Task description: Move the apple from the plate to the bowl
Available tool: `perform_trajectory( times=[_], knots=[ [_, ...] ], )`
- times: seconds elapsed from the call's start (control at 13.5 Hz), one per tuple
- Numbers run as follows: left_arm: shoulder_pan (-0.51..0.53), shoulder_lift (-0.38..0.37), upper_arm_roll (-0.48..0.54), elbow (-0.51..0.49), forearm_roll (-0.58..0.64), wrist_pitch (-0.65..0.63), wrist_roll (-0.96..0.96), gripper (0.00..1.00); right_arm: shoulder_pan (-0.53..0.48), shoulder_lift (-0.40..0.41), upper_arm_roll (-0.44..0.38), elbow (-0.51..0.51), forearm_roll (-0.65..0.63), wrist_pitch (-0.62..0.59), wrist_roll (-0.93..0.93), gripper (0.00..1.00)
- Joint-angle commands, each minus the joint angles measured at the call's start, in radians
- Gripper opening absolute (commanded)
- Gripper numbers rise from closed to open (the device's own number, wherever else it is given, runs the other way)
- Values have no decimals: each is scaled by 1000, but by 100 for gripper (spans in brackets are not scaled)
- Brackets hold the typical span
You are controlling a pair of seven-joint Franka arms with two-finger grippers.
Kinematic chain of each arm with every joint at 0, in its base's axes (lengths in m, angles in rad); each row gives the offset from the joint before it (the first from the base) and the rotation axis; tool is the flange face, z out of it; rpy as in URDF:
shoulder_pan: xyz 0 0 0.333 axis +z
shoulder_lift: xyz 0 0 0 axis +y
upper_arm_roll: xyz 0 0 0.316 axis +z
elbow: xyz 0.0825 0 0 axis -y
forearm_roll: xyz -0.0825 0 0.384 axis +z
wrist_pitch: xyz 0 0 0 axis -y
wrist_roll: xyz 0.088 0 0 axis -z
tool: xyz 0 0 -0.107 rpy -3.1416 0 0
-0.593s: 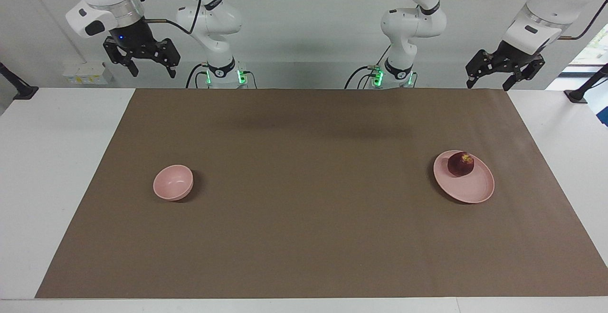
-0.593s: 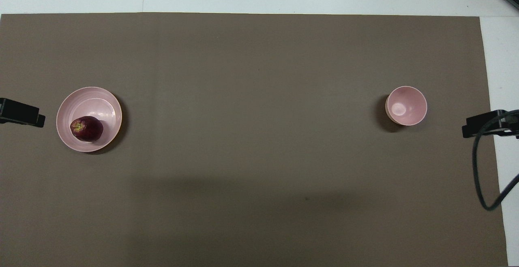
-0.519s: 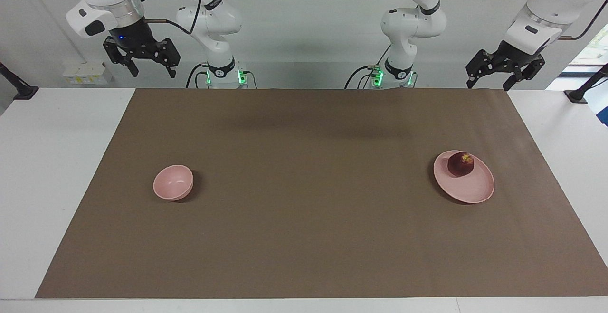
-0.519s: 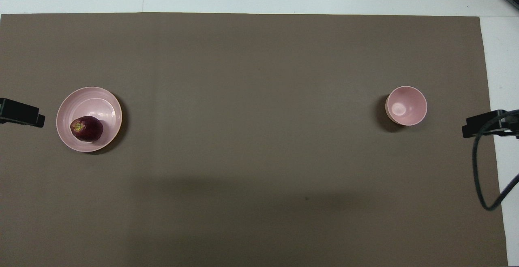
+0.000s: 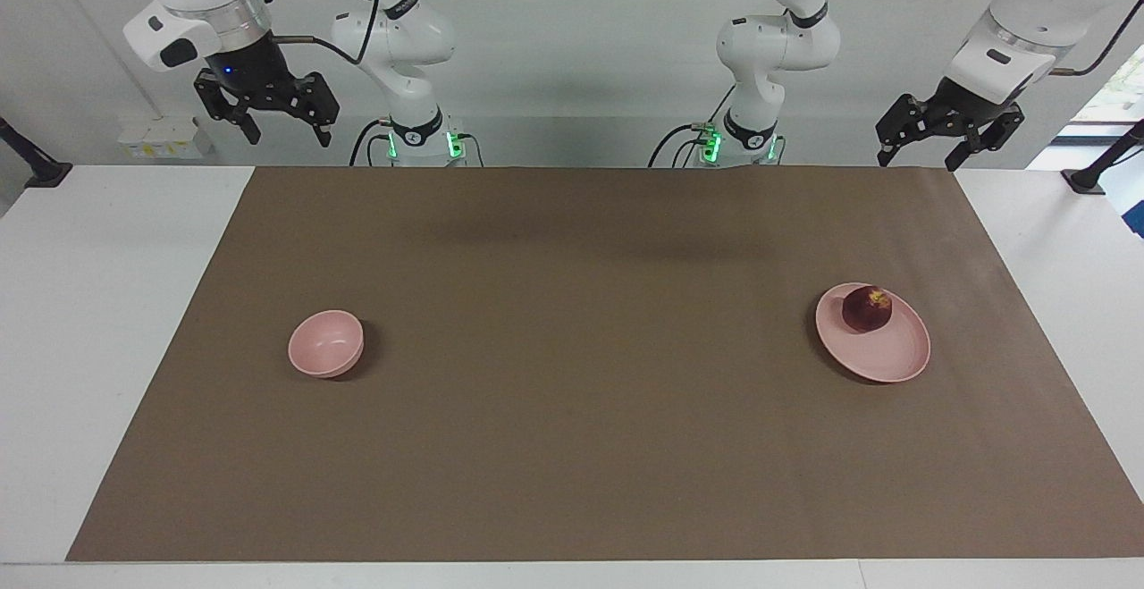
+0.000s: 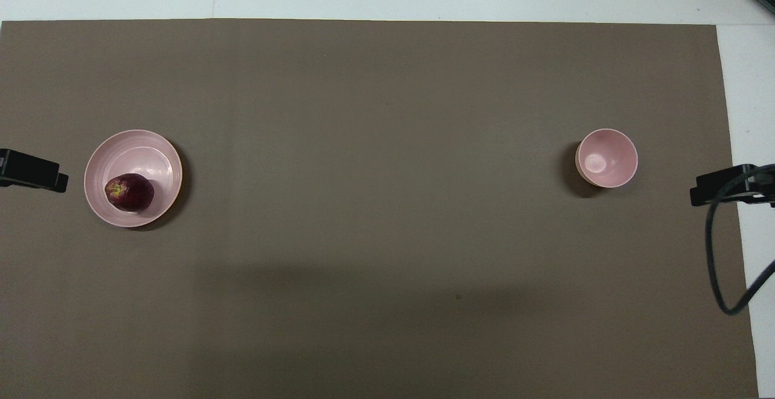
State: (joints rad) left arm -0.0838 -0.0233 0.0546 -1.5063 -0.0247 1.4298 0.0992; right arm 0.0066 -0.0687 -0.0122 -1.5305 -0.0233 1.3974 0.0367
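Apple (image 5: 866,308): dark red, yellowish-green patch at the stem. Plate (image 5: 885,358): plain pale pink. Bowl (image 5: 326,344): plain pale pink. Mat (image 5: 572,428): uniform brown, unpatterned. Table (image 5: 89,303): white. Right gripper (image 5: 284,135) and left gripper (image 5: 918,159): black on white arms.

The surface (image 5: 107,321) is white and carries a brown mat (image 5: 590,446) that covers most of it, leaving white margins at both ends. Two items rest directly on the mat. The plate (image 5: 885,358) (pale pink, flat) sits toward the left arm's end. The bowl (image 5: 325,344) (pale pink, deeper and narrower) sits toward the right arm's end, well apart from the plate. Both lie about equally near to the robots.
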Motion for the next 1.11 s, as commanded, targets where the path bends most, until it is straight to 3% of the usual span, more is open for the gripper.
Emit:
perform_trajectory(
  times=[0.0,1.04],
  knots=[
    [4,-38,-1,-75,14,55,4,100,-13,-23,5,-28,6,18,-21,100],
    [4,-43,-1,-74,9,101,8,100,-14,-23,5,-28,6,18,-21,100]
  ],
)
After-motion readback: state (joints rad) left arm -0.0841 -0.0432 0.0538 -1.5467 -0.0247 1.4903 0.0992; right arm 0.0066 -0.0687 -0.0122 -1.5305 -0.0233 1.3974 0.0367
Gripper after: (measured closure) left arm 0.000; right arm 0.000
